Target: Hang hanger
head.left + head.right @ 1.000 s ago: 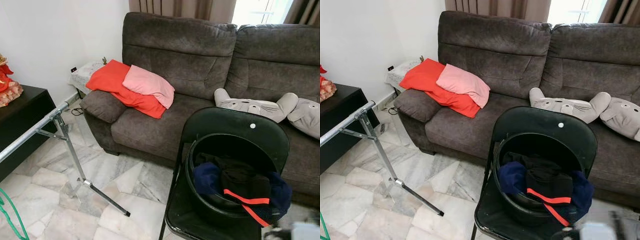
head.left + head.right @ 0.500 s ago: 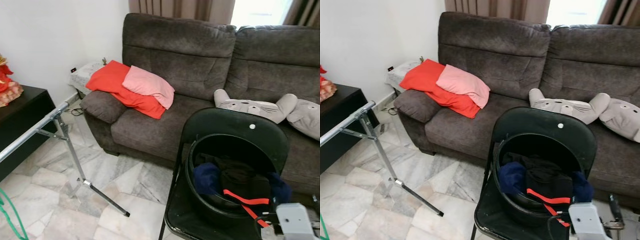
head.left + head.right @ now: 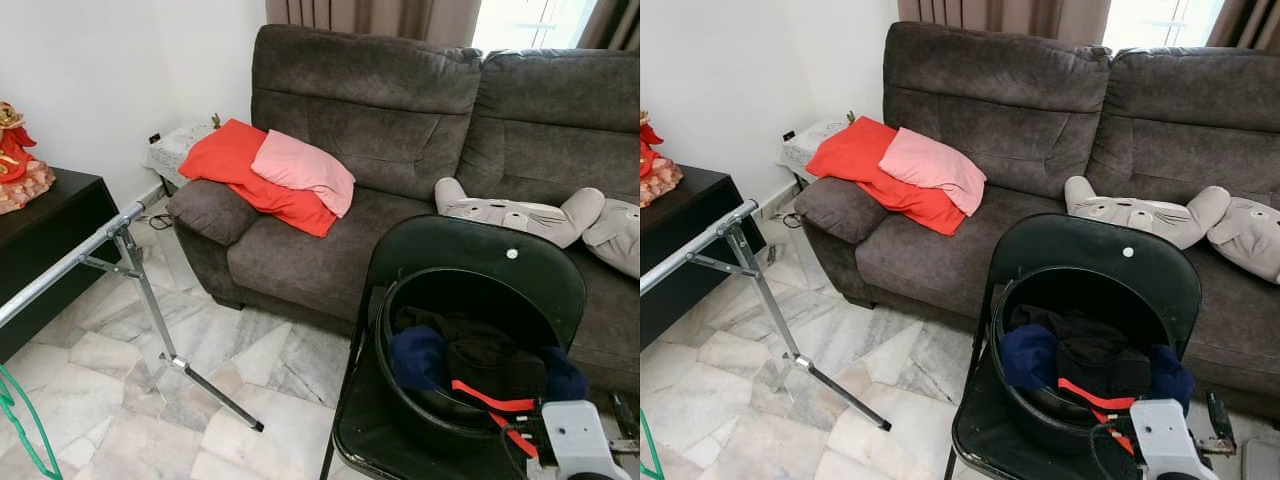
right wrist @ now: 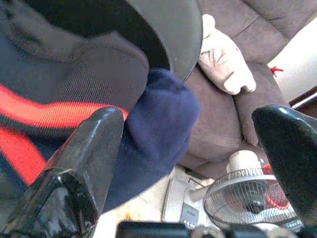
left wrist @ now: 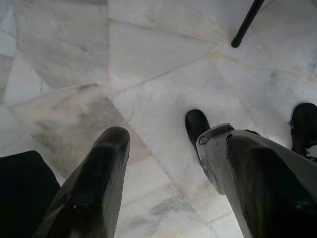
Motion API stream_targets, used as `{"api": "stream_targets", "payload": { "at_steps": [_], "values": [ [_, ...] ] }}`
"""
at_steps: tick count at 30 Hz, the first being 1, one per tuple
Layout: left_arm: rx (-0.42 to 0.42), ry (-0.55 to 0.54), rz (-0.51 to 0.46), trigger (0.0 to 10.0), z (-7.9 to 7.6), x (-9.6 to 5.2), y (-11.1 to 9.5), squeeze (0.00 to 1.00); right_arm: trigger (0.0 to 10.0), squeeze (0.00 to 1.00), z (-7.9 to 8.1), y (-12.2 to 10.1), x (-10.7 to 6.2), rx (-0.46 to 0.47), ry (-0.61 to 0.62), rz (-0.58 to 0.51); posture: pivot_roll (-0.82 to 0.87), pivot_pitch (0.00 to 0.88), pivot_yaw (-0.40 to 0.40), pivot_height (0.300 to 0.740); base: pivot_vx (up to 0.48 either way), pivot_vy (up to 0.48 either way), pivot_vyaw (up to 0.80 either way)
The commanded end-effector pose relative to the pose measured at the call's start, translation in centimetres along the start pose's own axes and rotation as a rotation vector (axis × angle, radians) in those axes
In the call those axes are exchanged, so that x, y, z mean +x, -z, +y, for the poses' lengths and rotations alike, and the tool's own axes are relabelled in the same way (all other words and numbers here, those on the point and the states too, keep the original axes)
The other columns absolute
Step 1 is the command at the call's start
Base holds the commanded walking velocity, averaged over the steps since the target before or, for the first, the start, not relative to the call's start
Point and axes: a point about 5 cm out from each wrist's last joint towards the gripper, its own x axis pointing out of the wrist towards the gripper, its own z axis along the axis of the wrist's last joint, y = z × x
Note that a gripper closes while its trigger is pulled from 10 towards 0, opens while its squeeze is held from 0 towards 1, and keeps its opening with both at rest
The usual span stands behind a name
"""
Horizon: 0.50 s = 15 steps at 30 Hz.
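Note:
A green wire hanger [image 3: 20, 432] shows at the lower left edge of the left eye view, below the slanting metal rail [image 3: 70, 265] of a clothes rack. My right arm's wrist [image 3: 1160, 436] sits at the front rim of a black basket [image 3: 400, 400] that stands on a black folding chair [image 3: 1080, 250]. In the right wrist view, my right gripper [image 4: 198, 163] is open just over the clothes in the basket: a dark garment with red stripes [image 4: 59, 94] and a navy one [image 4: 156, 124]. My left gripper [image 5: 168, 188] hangs open over the marble floor [image 5: 148, 54], holding nothing.
A dark brown sofa [image 3: 400, 130] holds red and pink cushions [image 3: 280, 175] and grey plush toys [image 3: 520, 215]. The rack's leg [image 3: 215, 395] crosses the floor left of the chair. A black cabinet [image 3: 45, 240] stands at the left wall. A fan [image 4: 247, 198] is in front of the sofa.
My right arm has moved further into view at the lower right and now sits at the basket's front rim. The camera has shifted slightly; the hanger and the rack stay put.

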Motion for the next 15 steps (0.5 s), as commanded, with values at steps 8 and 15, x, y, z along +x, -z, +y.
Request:
{"api": "stream_targets", "payload": {
  "at_steps": [8, 15],
  "values": [
    [0.003, -0.001, 0.034, 10.0, -0.04, -0.19, 1.21, 0.0, 10.0, 0.0, 0.33, 0.31, -0.7, -0.141, -0.062, -0.018, -0.12, 0.031, 0.016, 0.74, 0.0, 0.0, 0.0],
    [0.005, 0.004, 0.037, 10.0, -0.24, -0.19, 1.31, 0.0, 10.0, 0.0, 0.41, 0.76, -0.39, -0.16, -0.09, -0.006, -0.12, 0.032, 0.015, 0.74, 0.0, 0.0, 0.0]
  ]
}}
